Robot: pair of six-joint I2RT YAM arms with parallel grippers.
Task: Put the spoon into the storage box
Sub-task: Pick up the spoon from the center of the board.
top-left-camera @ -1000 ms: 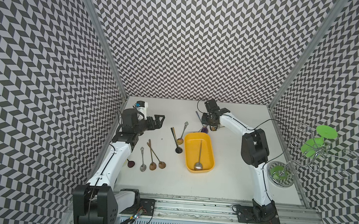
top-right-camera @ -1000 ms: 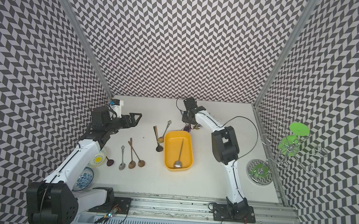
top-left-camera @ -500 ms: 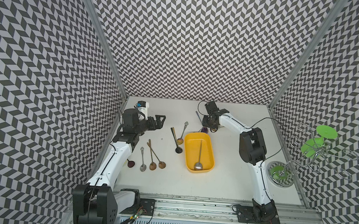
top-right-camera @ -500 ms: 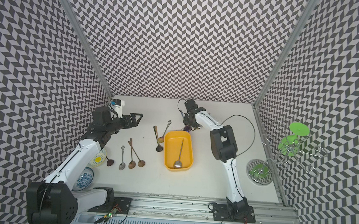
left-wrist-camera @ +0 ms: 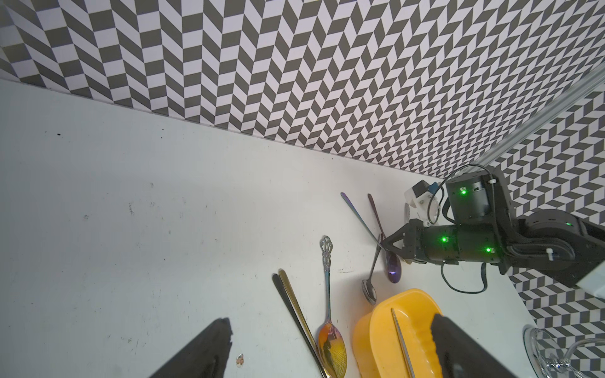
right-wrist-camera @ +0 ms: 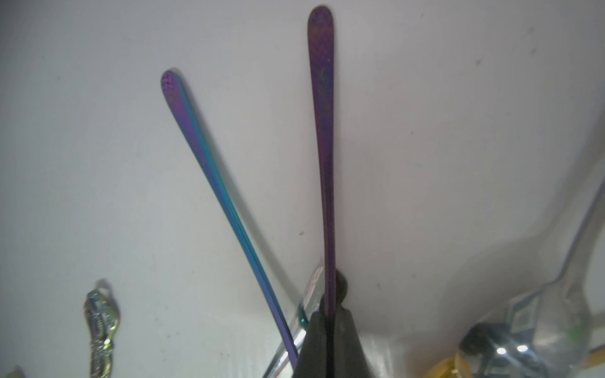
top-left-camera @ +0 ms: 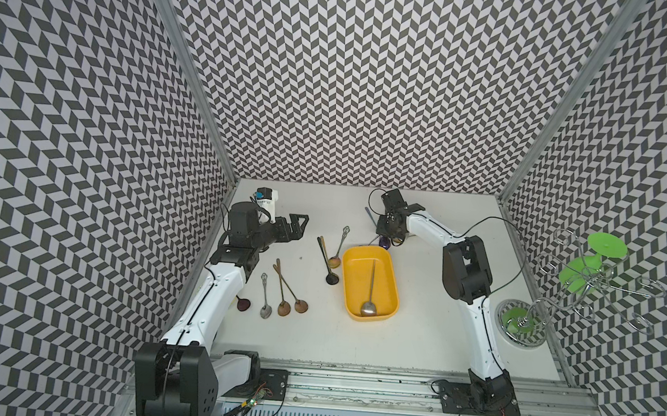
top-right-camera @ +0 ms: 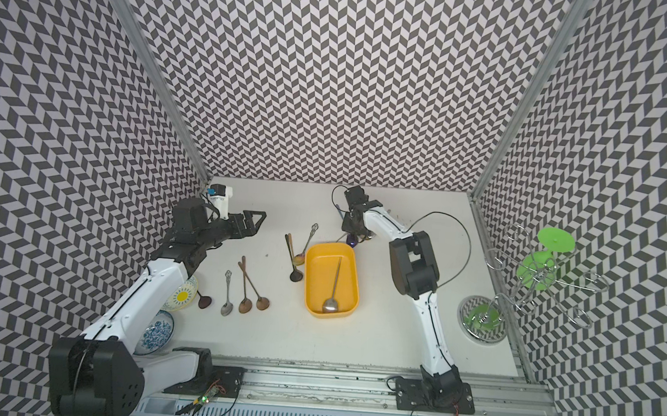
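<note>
While in pincer [right-wrist-camera: 329, 315], spoon [right-wrist-camera: 322, 131] beside cutlery [right-wrist-camera: 209, 170]

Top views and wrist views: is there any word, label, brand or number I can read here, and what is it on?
No text can be read.
The blue patch on the left wrist camera is too small to read.
The storage box and the purple spoon show no print.

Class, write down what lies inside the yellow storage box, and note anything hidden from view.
Inside the storage box lies one silver spoon, bowl at the near end. Both top views show its whole floor uncovered, so nothing there is hidden.
</note>
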